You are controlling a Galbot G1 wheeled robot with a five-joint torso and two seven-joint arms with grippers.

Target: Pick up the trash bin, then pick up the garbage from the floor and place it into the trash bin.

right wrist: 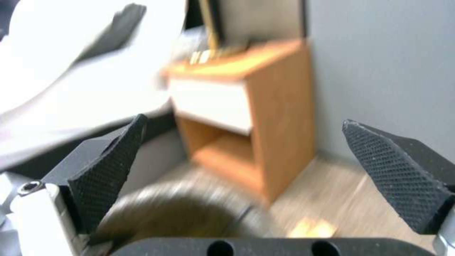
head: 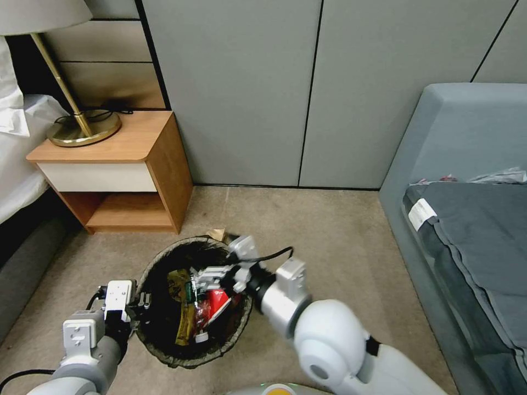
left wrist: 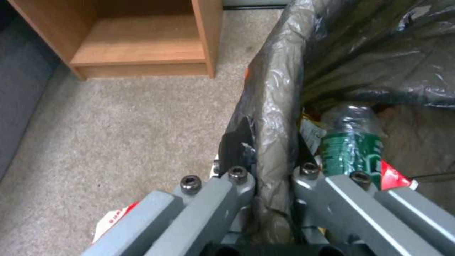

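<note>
Up off the beige carpet [head: 329,230], in front of the wooden nightstand [head: 126,164], the trash bin [head: 164,351] is being held upright with its dark bag folded over the rim. The left gripper [left wrist: 272,170] is clamping that rim on the bin's left side, one finger outside the bag and one inside, the plastic pinched tight between them. The right gripper [right wrist: 246,170] is hovering over the bin's mouth toward its far edge, its two black textured fingers [right wrist: 109,167] spread wide apart with nothing between them.

Garbage is lying inside the bin: a green plastic bottle [left wrist: 353,149] just beside the left gripper's inner finger, a red carton [head: 217,304] near the middle, and a yellow wrapper [head: 184,307] running along the bottom. A brown paper scrap [head: 218,235] is lying on the carpet, beyond the bin's far rim. A brass lamp [head: 82,129] is standing on the nightstand's top near its left edge, and a grey sofa [head: 466,230] is filling the room's right side.
</note>
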